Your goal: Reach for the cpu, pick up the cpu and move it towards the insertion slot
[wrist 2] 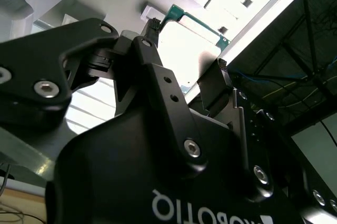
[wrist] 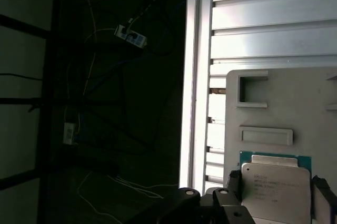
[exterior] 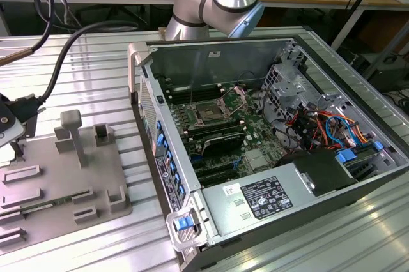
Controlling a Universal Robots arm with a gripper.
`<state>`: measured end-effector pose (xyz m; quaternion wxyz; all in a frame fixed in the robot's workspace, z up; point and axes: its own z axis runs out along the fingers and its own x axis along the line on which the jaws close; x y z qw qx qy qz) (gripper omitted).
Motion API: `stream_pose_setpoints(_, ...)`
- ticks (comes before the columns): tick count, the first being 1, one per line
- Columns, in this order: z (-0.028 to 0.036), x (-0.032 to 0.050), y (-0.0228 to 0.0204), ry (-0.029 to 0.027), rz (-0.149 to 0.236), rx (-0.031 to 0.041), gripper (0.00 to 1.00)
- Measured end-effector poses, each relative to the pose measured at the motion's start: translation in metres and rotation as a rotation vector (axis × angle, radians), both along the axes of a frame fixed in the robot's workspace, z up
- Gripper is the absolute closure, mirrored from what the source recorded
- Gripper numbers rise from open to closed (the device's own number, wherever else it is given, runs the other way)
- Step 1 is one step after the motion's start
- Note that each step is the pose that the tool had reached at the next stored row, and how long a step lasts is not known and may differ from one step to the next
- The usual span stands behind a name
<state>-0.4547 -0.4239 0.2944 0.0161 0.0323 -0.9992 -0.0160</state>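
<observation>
The cpu [wrist: 274,190], a thin square chip with a silvery top and a green rim, sits between the two black fingers [wrist: 235,182] of my gripper [wrist: 276,182]. Both fingers press on its opposite edges, so the gripper is shut on it. In the second wrist view the cpu [wrist 2: 192,50] shows bright between the fingertips of the gripper [wrist 2: 187,50]. It hangs over the grey tray [wrist: 274,103] near the table's edge. In the exterior view the gripper [exterior: 7,125] is at the far left. The insertion slot [exterior: 209,113] lies inside the open computer case, well to the exterior view's right.
The grey tray [exterior: 64,176] carries several raised blocks and a tall post [exterior: 71,133]. The case wall [exterior: 150,125] stands between the tray and the motherboard. Memory slots, a pale heatsink [exterior: 257,160] and coloured cables [exterior: 319,125] surround the socket. A thick black cable [exterior: 64,61] crosses the ribbed table.
</observation>
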Motion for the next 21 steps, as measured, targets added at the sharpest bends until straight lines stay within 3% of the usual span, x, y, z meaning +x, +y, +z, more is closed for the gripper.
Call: stream_pose_setpoints(21, 0.0100, 0.0002, 0.0000, 0.0009, 0.000, 0.0000, 0.45)
